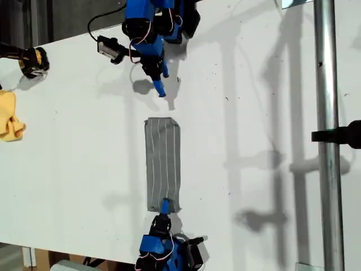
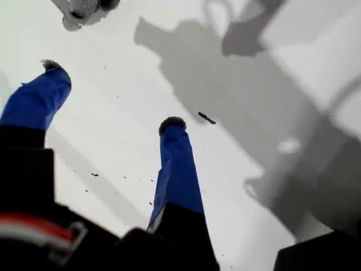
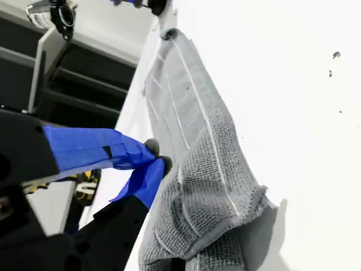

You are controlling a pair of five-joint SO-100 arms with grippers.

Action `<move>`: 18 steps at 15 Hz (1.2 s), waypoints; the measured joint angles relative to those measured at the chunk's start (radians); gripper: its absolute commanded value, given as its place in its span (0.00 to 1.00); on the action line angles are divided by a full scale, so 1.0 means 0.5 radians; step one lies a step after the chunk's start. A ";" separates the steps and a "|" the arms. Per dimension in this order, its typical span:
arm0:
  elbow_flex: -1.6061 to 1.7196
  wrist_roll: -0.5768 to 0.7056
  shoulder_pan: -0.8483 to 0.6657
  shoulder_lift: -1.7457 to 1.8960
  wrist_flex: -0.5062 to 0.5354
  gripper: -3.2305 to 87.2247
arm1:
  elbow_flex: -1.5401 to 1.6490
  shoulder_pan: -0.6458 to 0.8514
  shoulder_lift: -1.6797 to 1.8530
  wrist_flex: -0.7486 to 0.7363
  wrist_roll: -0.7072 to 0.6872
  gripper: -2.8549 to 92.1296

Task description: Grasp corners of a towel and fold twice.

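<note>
Pinching the towel (image 3: 197, 169) edge, the second gripper (image 3: 155, 161) is clamped on it, lifting for a fold; the first gripper (image 2: 113, 96), jaws apart, hovers over bare table (image 1: 254, 113).

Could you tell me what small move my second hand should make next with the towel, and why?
Probably lift my second hand slightly and carry the pinched end toward the far end. It looks shut on the near edge of the towel, which lies as a long narrow strip on the table, seemingly folded once already. My first hand is open over bare table, clear of the cloth.
</note>
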 measured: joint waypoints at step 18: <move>0.003 -0.012 0.000 0.000 0.037 0.02 | -2.123 0.172 -2.933 -0.650 -0.439 0.40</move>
